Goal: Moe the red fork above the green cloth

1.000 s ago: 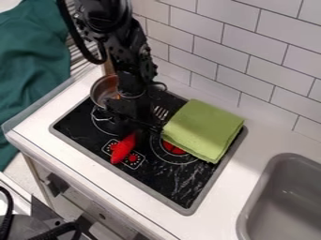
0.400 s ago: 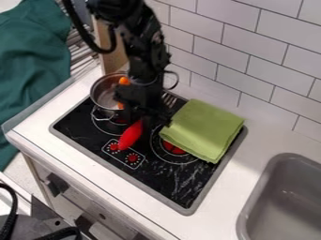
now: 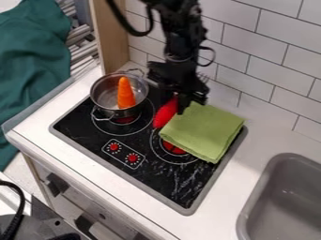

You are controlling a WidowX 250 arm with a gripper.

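Bright, diffuse light fell across the white counter [image 3: 219,192], leaving a soft shadow (quite faint) right of the green cloth [image 3: 203,131] and highlights on the left-hand pot [image 3: 108,96].

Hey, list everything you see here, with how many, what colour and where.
fork: one, red handle, in the gripper
cloth: one, green, stovetop's right side
pot: one, silver, stovetop's left side
toy carrot: one, orange, in the pot
stovetop: one, black, on the counter
dials: two, red, stovetop's near edge
sink: one, grey, lower right
counter: one, white, around the stovetop
wall tiles: many, white, upper right
fabric: one, dark green, upper left
robot arm: one, black, top
gripper: one, black, by the cloth
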